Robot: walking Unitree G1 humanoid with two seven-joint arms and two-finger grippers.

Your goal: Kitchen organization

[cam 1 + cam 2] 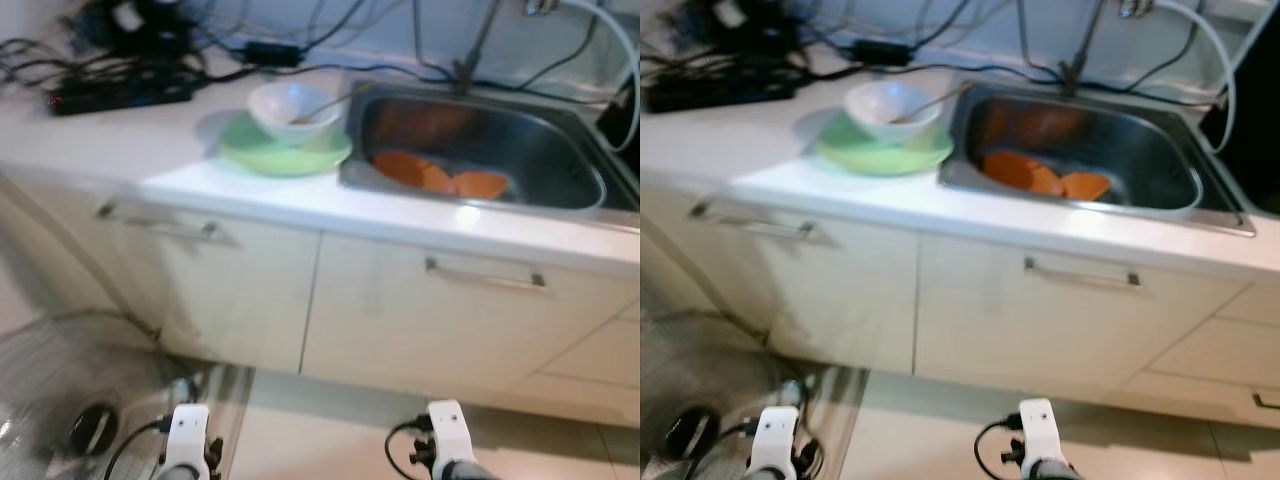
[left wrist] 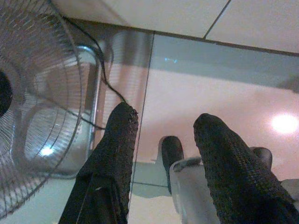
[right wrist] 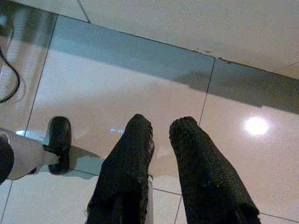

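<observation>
A white counter (image 1: 300, 195) runs across the head views above cream cabinet doors (image 1: 400, 310) with long bar handles. Set into the counter on the right is a steel sink (image 1: 560, 150) holding orange dishes (image 1: 440, 178) on its floor. Just left of the sink, a white bowl (image 1: 290, 108) with a utensil in it sits on a green plate (image 1: 285, 152). Black cables and a power strip (image 1: 120, 95) lie at the back left of the counter. On the tiled floor (image 3: 140, 88) to the left stands a wire-caged fan (image 2: 37, 107). Both arms hang low in front of the cabinets. The left gripper (image 2: 163, 135) points at the floor with its fingers apart and holds nothing. The right gripper (image 3: 161, 133) also points at the floor, its fingers slightly apart and holding nothing.
</observation>
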